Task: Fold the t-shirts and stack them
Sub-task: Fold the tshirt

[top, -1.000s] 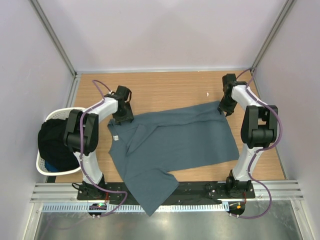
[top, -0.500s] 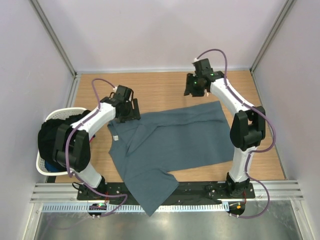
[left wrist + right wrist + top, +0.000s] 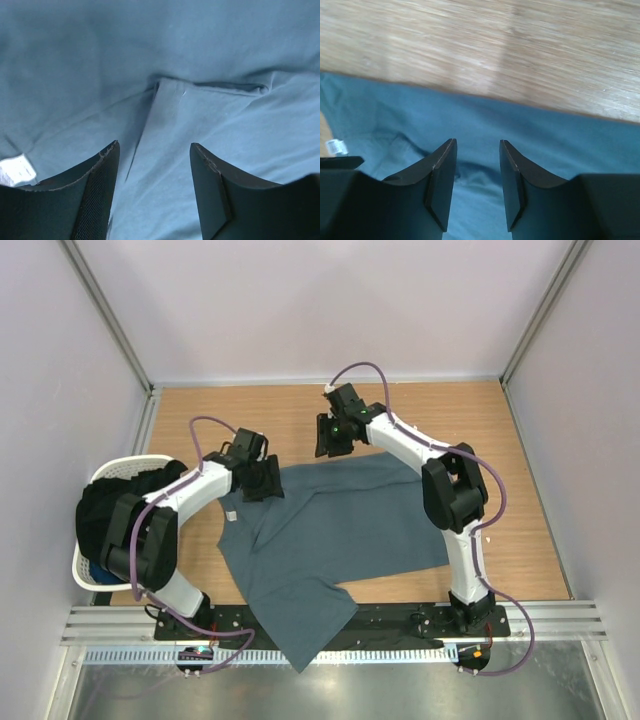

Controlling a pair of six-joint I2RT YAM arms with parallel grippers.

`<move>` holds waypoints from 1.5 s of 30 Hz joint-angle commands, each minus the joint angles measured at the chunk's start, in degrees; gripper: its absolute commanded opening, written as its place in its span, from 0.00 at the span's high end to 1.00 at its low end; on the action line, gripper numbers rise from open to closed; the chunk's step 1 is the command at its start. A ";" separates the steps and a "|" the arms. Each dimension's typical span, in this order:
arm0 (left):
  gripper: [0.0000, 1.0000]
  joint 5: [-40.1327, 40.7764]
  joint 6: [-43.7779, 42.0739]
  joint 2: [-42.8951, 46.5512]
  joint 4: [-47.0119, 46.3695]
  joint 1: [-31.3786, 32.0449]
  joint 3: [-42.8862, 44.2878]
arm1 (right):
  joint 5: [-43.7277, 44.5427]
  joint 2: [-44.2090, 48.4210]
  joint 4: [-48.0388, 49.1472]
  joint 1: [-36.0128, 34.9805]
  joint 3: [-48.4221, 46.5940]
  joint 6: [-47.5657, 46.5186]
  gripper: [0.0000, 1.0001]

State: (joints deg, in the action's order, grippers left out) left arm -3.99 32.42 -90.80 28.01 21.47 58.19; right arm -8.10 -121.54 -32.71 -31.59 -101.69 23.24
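A slate blue-grey t-shirt (image 3: 330, 530) lies spread on the wooden table, with its small white neck label (image 3: 230, 514) at the left. One part of it hangs over the near edge. My left gripper (image 3: 262, 480) is open and empty just above the shirt's far left part. In the left wrist view the gripper (image 3: 152, 147) has a cloth fold (image 3: 210, 87) and the label (image 3: 15, 170) below it. My right gripper (image 3: 330, 435) is open and empty above the shirt's far edge. The right wrist view shows this gripper (image 3: 477, 142) over cloth (image 3: 545, 145) next to bare wood.
A white plastic laundry basket (image 3: 82, 565) holding dark clothes (image 3: 110, 525) stands off the table's left edge. Bare wooden table (image 3: 500, 440) shows at the far and right sides. Pale walls enclose the table. The right arm's forearm (image 3: 455, 490) crosses the shirt's right side.
My right gripper has swung left from the shirt's far right corner to the middle of its far edge. My left gripper has shifted slightly right onto the shirt.
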 commanded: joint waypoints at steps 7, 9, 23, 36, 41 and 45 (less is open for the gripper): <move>0.41 -1.45 -5.36 -3.23 -12.88 0.06 0.34 | 5.90 -2.91 0.54 0.04 -2.55 1.98 0.60; 0.42 -1.64 -4.83 -4.63 -14.12 0.06 0.25 | 6.69 -3.70 0.72 0.04 -2.20 2.15 0.64; 0.59 -4.88 -3.60 -10.44 -15.79 0.06 2.36 | 7.83 -5.46 2.74 -0.05 0.70 1.36 0.71; 1.00 -6.03 -2.81 -2.89 -14.74 1.37 -0.62 | 11.17 -5.20 3.44 -0.05 3.16 1.63 0.73; 1.00 -4.37 -0.35 1.94 -14.12 4.18 -2.82 | 12.40 -5.38 3.53 -0.05 3.69 1.54 0.73; 1.00 -2.26 2.72 4.14 -14.12 7.61 -4.93 | 13.02 -5.64 3.62 -0.05 4.22 1.63 0.73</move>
State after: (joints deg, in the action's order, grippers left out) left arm -8.12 32.25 -88.90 14.44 26.96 54.83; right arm 2.24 -127.52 -29.67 -31.46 -98.89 25.26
